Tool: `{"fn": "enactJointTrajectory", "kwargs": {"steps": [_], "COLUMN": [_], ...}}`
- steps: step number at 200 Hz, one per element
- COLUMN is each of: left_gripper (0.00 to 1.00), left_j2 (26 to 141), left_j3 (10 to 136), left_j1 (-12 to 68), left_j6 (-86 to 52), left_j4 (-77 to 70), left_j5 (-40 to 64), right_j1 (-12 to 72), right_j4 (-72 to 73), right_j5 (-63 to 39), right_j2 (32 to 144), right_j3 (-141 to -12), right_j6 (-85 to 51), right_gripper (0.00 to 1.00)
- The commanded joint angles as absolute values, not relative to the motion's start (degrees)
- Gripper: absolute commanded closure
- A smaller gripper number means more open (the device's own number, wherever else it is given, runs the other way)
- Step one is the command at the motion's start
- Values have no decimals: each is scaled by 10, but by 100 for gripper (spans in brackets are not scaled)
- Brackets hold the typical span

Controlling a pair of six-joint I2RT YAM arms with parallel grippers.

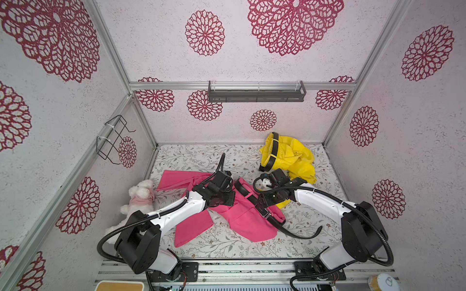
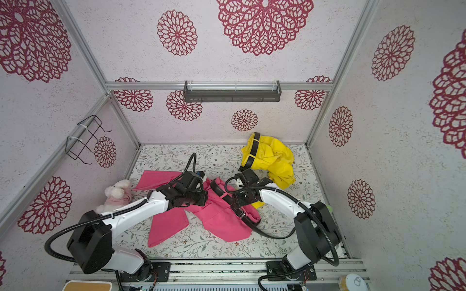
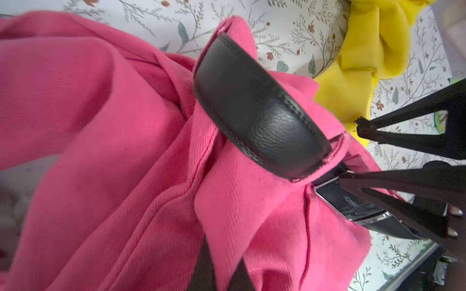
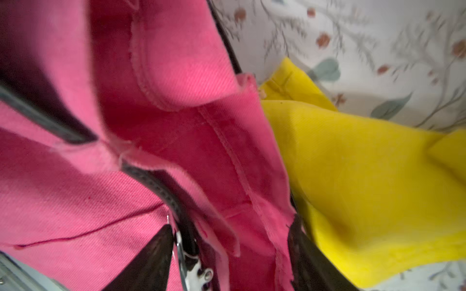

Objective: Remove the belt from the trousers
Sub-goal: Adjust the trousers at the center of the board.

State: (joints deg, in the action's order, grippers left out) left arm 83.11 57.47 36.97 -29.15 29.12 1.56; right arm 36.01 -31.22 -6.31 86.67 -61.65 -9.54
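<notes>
Floral table (image 1: 201, 156) carries pink trousers (image 1: 247, 221), yellow trousers (image 1: 297, 156), plush toy (image 1: 141, 194).

Left arm (image 2: 141, 210) and right arm (image 2: 280, 199) meet over pink trousers (image 2: 222, 224) on floral table (image 2: 214, 249); black belt (image 2: 248, 220) in waistband, 1 end trailing; yellow trousers (image 2: 280, 161) at rear, plush toy (image 2: 114, 194) aside.

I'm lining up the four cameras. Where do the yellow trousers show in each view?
Both top views: yellow trousers on the far right part of the table.
Left wrist: beyond the pink trousers.
Right wrist: right beside the pink trousers.
Shared landmark: the pink trousers.
</notes>
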Motion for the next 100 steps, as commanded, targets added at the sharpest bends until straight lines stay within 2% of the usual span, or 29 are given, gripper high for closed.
{"fn": "enactJointTrajectory", "kwargs": {"steps": [1,25,60,76,100], "left_gripper": [100,100,100,100,100], "left_j2": [813,812,797,788,782], "left_j3": [603,622,654,665,677], "left_j1": [354,348,340,339,334], "left_j6": [-310,-314,-317,-319,-316], "left_j4": [359,379,398,403,419], "left_j5": [-26,-18,7,15,22], "right_j1": [424,510,624,637,645], "right_j4": [-344,-379,-352,-331,-282], "right_j5": [39,118,260,302,344], "right_j2": [800,777,778,799,815], "right_j3": [-654,-641,-587,-575,-555], "right_j6": [-75,-121,-154,-156,-146], "right_gripper": [23,16,14,16,26]}}
